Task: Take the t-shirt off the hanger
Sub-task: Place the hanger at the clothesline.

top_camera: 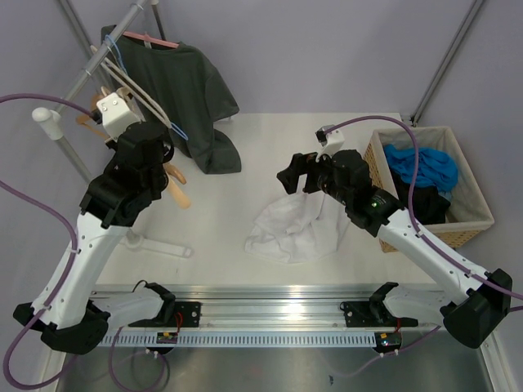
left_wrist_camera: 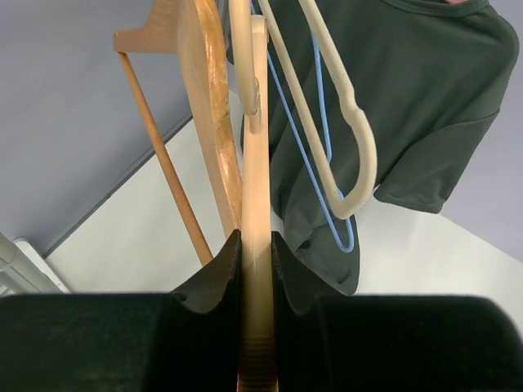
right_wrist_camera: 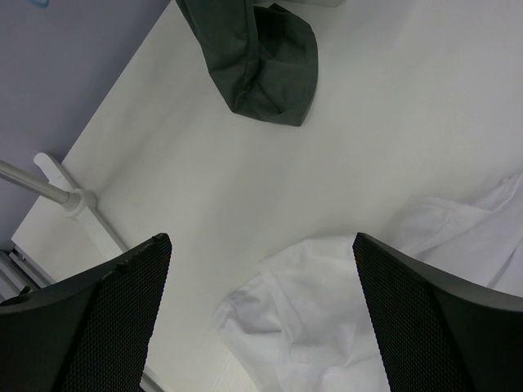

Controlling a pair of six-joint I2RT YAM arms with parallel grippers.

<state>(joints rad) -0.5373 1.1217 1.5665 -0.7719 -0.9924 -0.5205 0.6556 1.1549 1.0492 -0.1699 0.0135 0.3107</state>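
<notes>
A white t-shirt (top_camera: 294,230) (right_wrist_camera: 327,327) lies crumpled on the table, off any hanger. My right gripper (top_camera: 292,175) (right_wrist_camera: 261,245) hovers well above the table, open, with nothing between its fingers. At the rack on the left, my left gripper (top_camera: 167,161) (left_wrist_camera: 256,245) is shut on the bar of a pale wooden hanger (left_wrist_camera: 256,163) (top_camera: 178,194), which carries no cloth. A dark green t-shirt (top_camera: 196,90) (left_wrist_camera: 409,98) (right_wrist_camera: 261,57) hangs from a pink hanger (top_camera: 151,38) on the rack, its hem resting on the table.
Beside the held hanger hang another wooden hanger (left_wrist_camera: 208,98), a cream plastic one (left_wrist_camera: 359,155) and a blue wire one (left_wrist_camera: 327,139). The rack's pole (top_camera: 90,69) and white foot (top_camera: 159,245) stand at the left. A wicker basket (top_camera: 470,224) with blue cloth (top_camera: 425,163) sits at the right.
</notes>
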